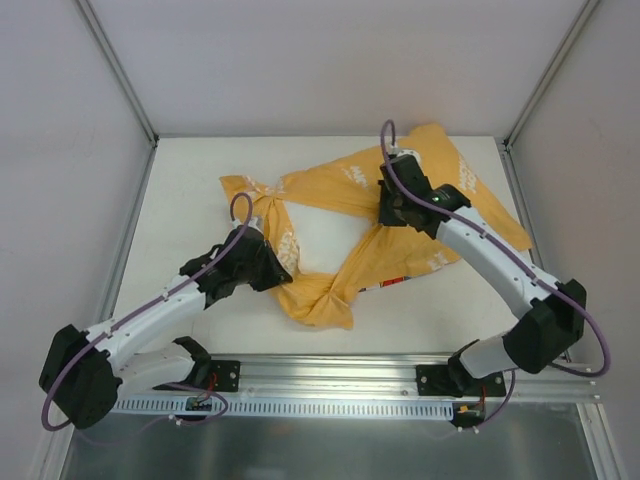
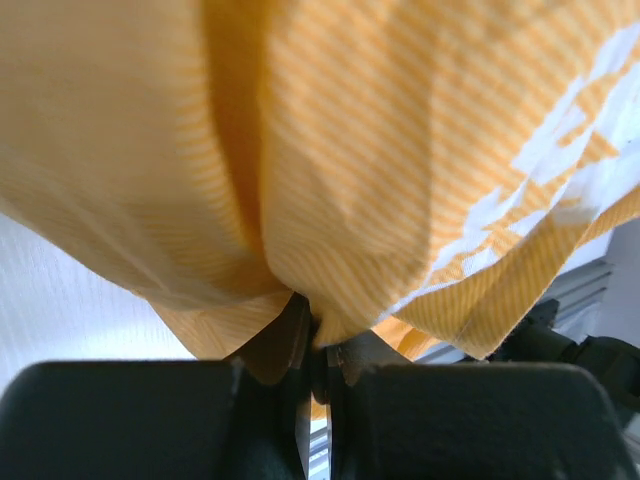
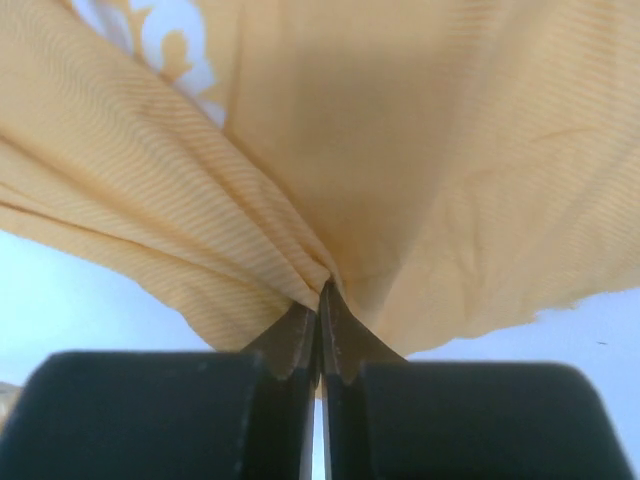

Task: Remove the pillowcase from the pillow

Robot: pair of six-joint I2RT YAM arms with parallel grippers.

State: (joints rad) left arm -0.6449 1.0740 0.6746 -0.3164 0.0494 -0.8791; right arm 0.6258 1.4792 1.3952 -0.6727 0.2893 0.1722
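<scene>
Top view: pillowcase (image 1: 340,190) lies twisted and bunched across the middle of the table (image 1: 190,180), running from left of centre to the upper right, with a knotted lump at lower centre. The fabric rings a white patch (image 1: 320,240); can't tell if that is pillow or bare table. Left gripper (image 1: 284,274) sits at the lower-left edge of the cloth, right gripper (image 1: 384,220) on the right-hand band. Jaw state is not readable from up here.

Left wrist view: left gripper (image 2: 312,335) at bottom centre, fingers together and clamped on a gathered fold of the pillowcase (image 2: 350,150). Orange striped cloth fills most of the frame and fans out from the pinch. White print shows at the upper right. White surface at lower left.

Right wrist view: right gripper (image 3: 320,300) at bottom centre, fingers pressed together on a pleat of the pillowcase (image 3: 400,150). Cloth is drawn taut upward from the pinch, with a bit of white print at upper left.
</scene>
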